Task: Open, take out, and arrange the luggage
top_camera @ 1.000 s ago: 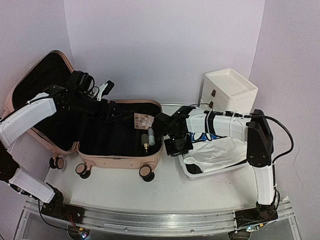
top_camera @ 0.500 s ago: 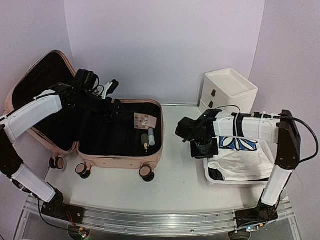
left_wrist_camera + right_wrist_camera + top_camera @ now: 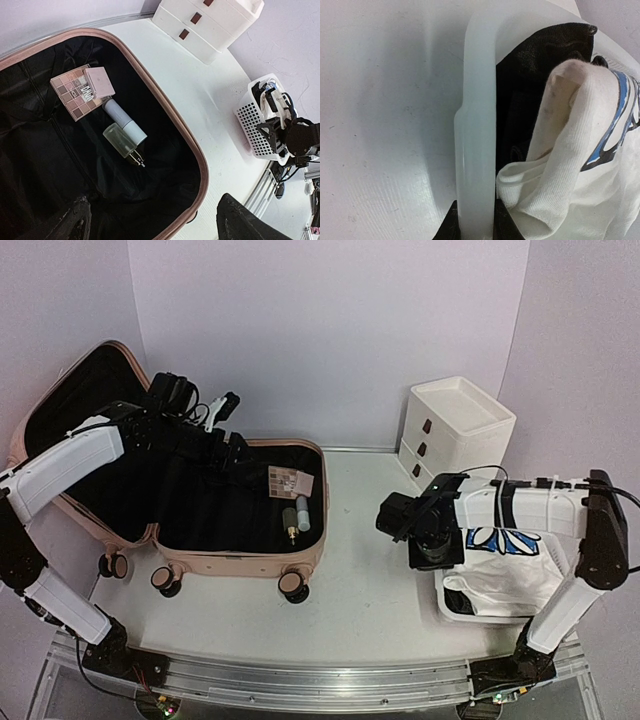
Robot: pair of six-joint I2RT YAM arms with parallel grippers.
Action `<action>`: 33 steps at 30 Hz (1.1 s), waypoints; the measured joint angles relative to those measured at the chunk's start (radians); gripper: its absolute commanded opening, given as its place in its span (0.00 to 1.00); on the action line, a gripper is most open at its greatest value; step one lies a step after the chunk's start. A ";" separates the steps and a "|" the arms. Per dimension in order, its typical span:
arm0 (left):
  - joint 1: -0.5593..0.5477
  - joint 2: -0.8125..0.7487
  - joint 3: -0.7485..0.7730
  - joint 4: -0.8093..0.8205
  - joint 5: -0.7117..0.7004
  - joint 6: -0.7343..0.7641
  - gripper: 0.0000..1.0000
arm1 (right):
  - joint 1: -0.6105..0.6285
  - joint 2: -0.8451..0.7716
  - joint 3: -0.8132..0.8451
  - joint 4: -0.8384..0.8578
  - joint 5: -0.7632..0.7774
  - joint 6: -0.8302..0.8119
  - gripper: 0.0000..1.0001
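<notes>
The right hand point(image 3: 474, 222) is pinched shut on the rim of the white basket point(image 3: 477, 125), apparently firmly. Slide it low and slowly across the bench point(image 3: 350, 610). The left hand point(image 3: 155, 225) hangs wide open and empty above the luggage point(image 3: 235, 562), which lies open at the bench's left.

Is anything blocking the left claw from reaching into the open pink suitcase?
Nothing visible does. The left gripper is open above the luggage, whose lid is thrown back; the palette and two small bottles lie uncovered on its black lining.

Open pink luggage point(image 3: 240, 558) at left, right hand point(image 3: 437, 558) on rim of white basket point(image 3: 470, 616)
</notes>
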 measured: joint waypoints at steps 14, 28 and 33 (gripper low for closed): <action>-0.002 0.010 0.040 0.000 -0.004 0.030 0.88 | 0.003 -0.088 -0.014 -0.060 0.011 -0.127 0.74; -0.002 -0.047 0.029 0.000 -0.074 0.138 0.88 | -0.247 -0.063 0.657 -0.083 0.027 -0.795 0.90; -0.003 -0.056 -0.009 -0.001 -0.079 0.154 0.88 | -0.418 0.127 0.924 -0.059 -0.075 -0.976 0.80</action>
